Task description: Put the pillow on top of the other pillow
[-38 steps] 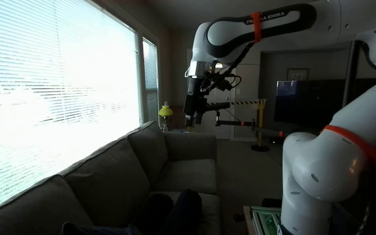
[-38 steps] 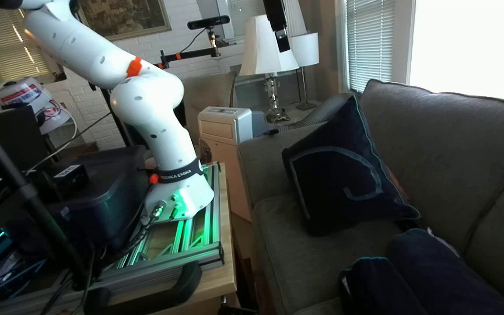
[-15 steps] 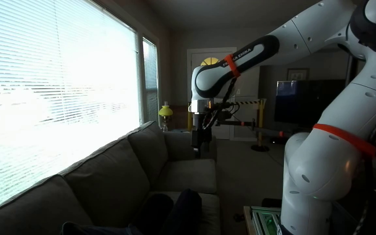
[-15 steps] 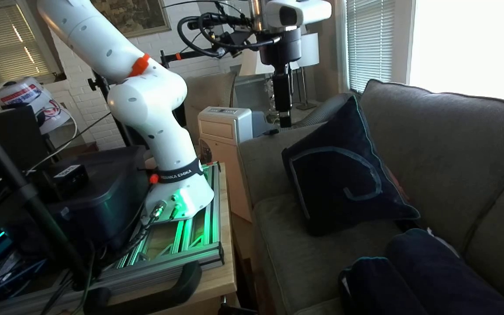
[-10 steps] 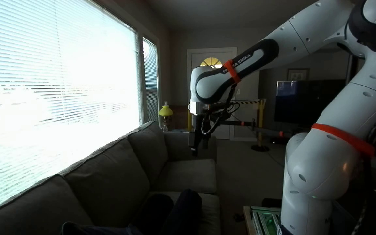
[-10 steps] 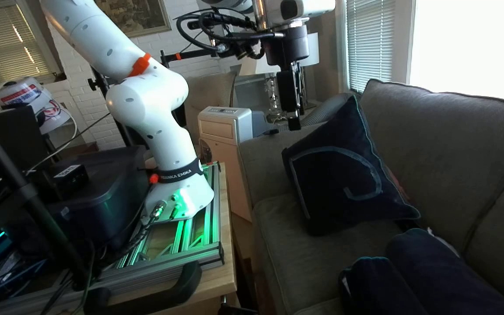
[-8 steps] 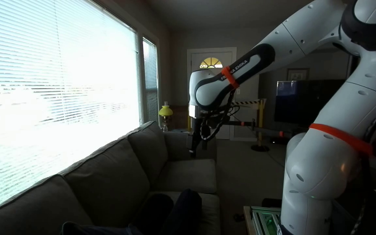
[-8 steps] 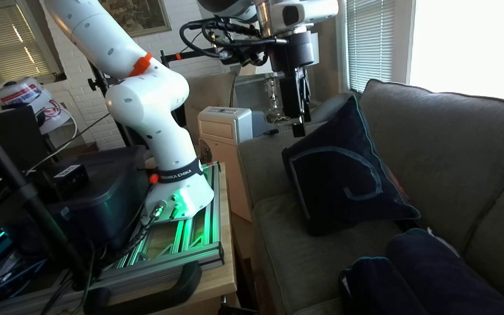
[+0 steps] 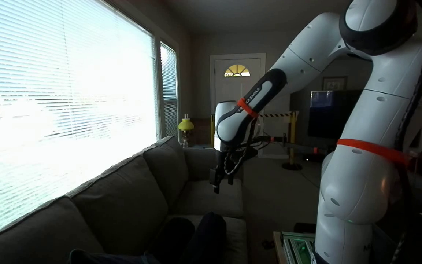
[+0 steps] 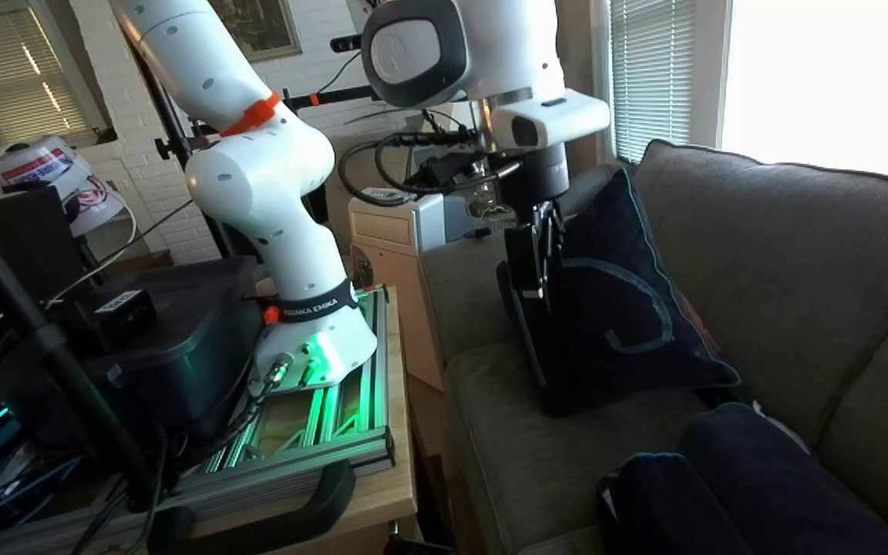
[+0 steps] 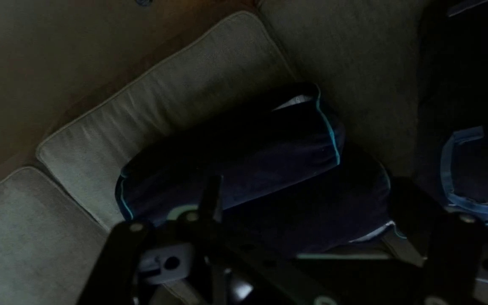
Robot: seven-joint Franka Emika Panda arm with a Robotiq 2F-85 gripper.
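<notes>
A dark navy pillow (image 10: pixel 621 316) with a light-blue curved band leans in the sofa corner; part of it shows at the right of the wrist view (image 11: pixel 472 169). Two dark navy roll-like pillows lie side by side on the seat: one with light-blue piping (image 10: pixel 664 501) and one nearer the backrest (image 10: pixel 783 470). They fill the middle of the wrist view, a piped one (image 11: pixel 244 152) and one beside it (image 11: pixel 311 203). My gripper (image 10: pixel 539 294) points down, fingers apart and empty, above the seat; it also shows above the sofa (image 9: pixel 223 186). Its distance to the banded pillow is hard to tell.
The grey sofa backrest (image 10: pixel 783 231) runs beneath the window (image 9: pixel 86 110). The sofa arm (image 10: pixel 475 262) stands near the robot's wooden table (image 10: pixel 405 432). A white appliance (image 10: pixel 398 223) and a lamp stand behind. Dark bins and cables (image 10: pixel 174 347) sit beside the robot base.
My gripper has come down from high above the sofa towards the seat, shifting a little right in both exterior views. The pillows have not moved.
</notes>
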